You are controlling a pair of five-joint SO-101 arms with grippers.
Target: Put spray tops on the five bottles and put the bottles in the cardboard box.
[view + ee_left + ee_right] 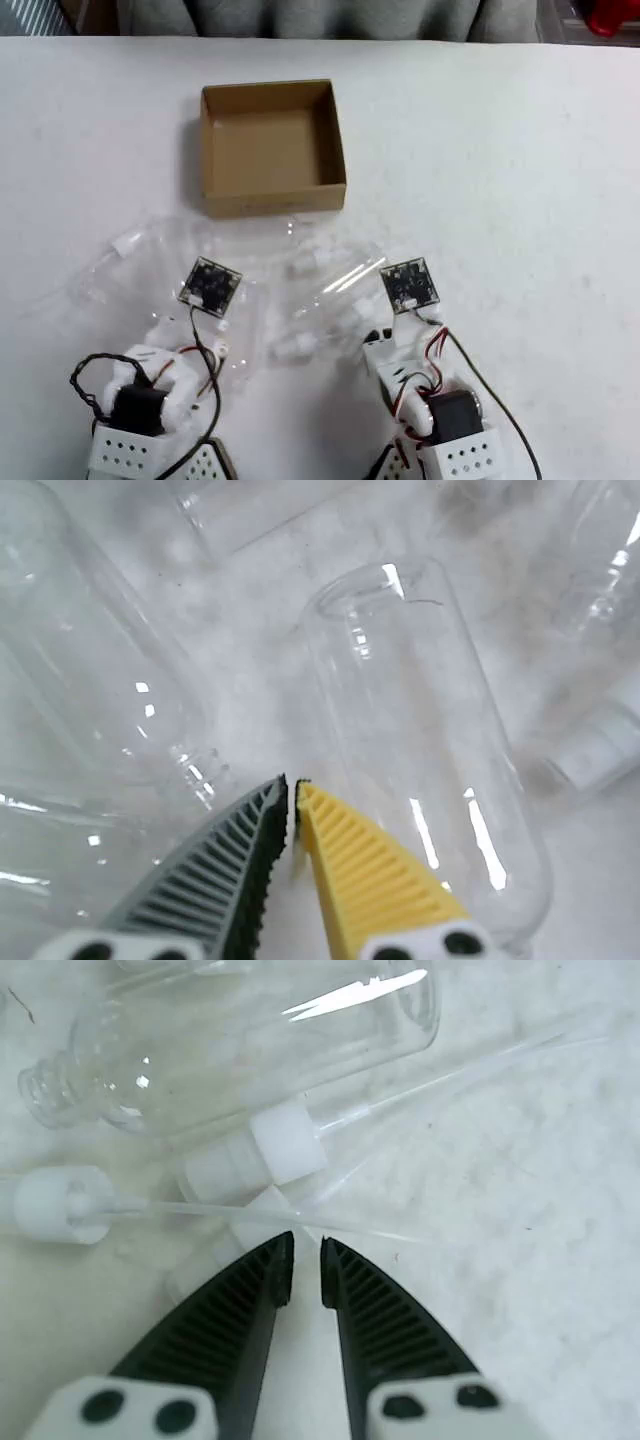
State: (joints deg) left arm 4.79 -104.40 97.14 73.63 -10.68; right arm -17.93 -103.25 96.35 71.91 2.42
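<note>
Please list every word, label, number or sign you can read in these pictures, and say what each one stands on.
No text can be read in any view.
cardboard box: plain walls, no print visible.
clear bottles: no labels.
spray tops: plain white, no marks.
small circuit boards on the arms' wrists: any markings are too small to read.
</note>
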